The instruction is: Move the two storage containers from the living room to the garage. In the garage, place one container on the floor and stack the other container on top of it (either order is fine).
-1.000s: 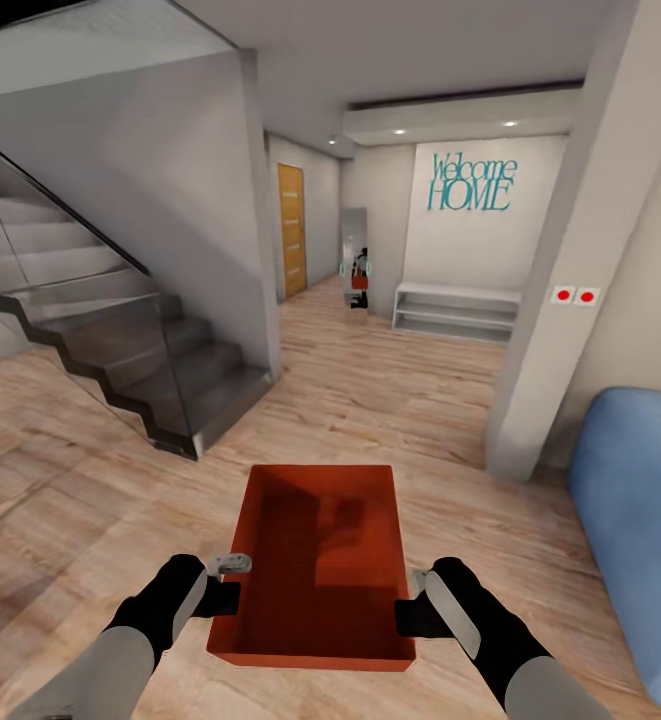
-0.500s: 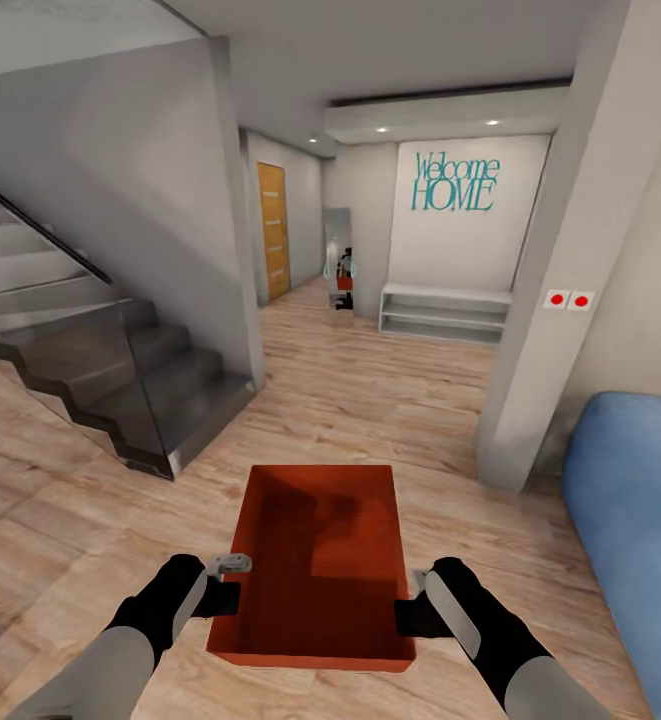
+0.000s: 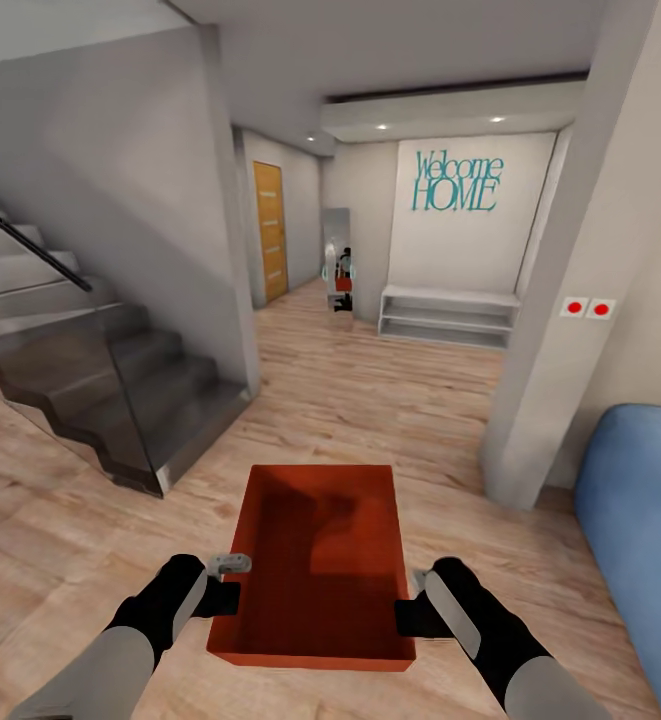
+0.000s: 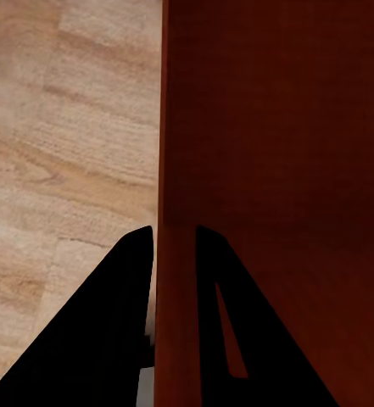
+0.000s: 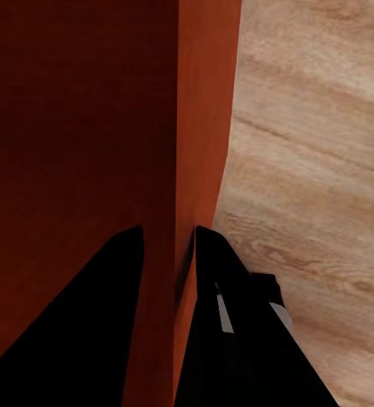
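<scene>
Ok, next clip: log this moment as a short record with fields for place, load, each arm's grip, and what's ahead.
place: wood-plank floor, indoors
load: one empty storage container, carried
left gripper: jaws straddle a container wall, shut on it
right gripper: same, on the opposite wall
ahead: hallway with bench
left: staircase
right: blue sofa

Both my arms reach forward and down, about level with each other, grey at the forearm and black at the wrist. My left gripper (image 3: pixel 232 583) pinches the left wall of the storage container (image 3: pixel 315 560), one finger inside and one outside. My right gripper (image 3: pixel 407 600) clamps the right wall in the same way, so I hold it between both sides.
</scene>
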Available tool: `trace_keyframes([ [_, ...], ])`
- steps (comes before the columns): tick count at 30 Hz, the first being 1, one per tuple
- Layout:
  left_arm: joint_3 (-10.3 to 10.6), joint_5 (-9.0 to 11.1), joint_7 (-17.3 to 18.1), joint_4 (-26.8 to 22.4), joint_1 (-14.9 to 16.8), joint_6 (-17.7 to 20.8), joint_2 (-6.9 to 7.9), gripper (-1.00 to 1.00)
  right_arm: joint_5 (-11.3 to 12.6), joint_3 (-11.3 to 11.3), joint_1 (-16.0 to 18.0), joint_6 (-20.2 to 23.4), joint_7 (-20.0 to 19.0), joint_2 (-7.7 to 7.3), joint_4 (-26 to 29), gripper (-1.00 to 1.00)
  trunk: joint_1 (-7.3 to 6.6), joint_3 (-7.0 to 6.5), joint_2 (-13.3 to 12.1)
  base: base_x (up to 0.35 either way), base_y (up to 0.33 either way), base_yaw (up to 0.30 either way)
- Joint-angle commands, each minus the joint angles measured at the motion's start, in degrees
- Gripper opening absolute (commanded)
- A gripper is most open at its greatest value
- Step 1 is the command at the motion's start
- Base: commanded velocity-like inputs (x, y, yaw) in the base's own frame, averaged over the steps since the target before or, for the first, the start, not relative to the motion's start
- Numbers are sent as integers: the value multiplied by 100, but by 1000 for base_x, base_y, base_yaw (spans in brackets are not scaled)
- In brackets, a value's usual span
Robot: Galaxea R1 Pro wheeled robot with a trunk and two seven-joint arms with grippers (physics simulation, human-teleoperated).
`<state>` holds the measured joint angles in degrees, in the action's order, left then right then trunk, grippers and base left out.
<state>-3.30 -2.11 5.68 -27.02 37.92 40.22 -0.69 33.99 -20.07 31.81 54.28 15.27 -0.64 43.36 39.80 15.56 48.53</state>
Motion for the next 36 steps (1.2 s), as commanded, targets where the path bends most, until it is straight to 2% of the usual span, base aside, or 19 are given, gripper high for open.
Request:
trace_keyframes([
  [1, -12, 13, 8, -23, 8, 30, -11, -100, -235, -29, 1, 74, 73, -6, -3, -100, 4, 8, 6, 329, 0, -174],
  [8, -12, 14, 10, -23, 5, 34, -11, -100, -235, -28, 1, 74, 73, -6, -3, -100, 4, 8, 6, 329, 0, -143],
  [36, -12, 9, 4, -23, 10, 30, -10, -100, -235, -29, 1, 74, 73, -6, -3, -100, 4, 8, 6, 329, 0, -2],
])
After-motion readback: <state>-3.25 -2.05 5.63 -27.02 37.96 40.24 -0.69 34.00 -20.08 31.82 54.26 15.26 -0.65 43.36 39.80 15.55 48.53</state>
